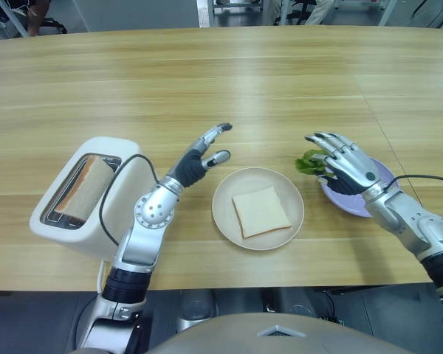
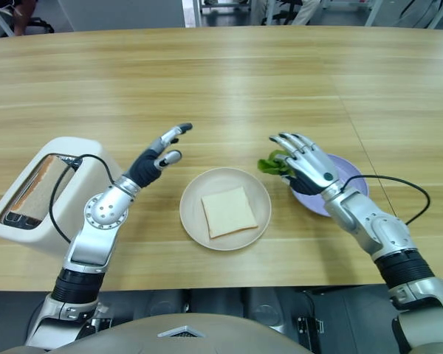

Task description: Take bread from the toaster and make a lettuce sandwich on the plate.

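The right hand [image 1: 348, 168] sits over a shallow purple dish [image 1: 385, 172] on the right side of the table [image 1: 244, 81]. Its fingers hold a lettuce leaf [image 1: 307, 163] up in the air, left of the dish.

The left hand [image 1: 201, 158] is held above the wood with its fingers stretched out and nothing in them, between the toaster and the plate.

The round cream plate [image 1: 223, 205] lies near the table's front edge between the two hands, with one white bread slice [image 1: 261, 211] flat on it. At the near left, the cream toaster [image 1: 125, 184] has another slice [image 1: 85, 184] standing in its slot.
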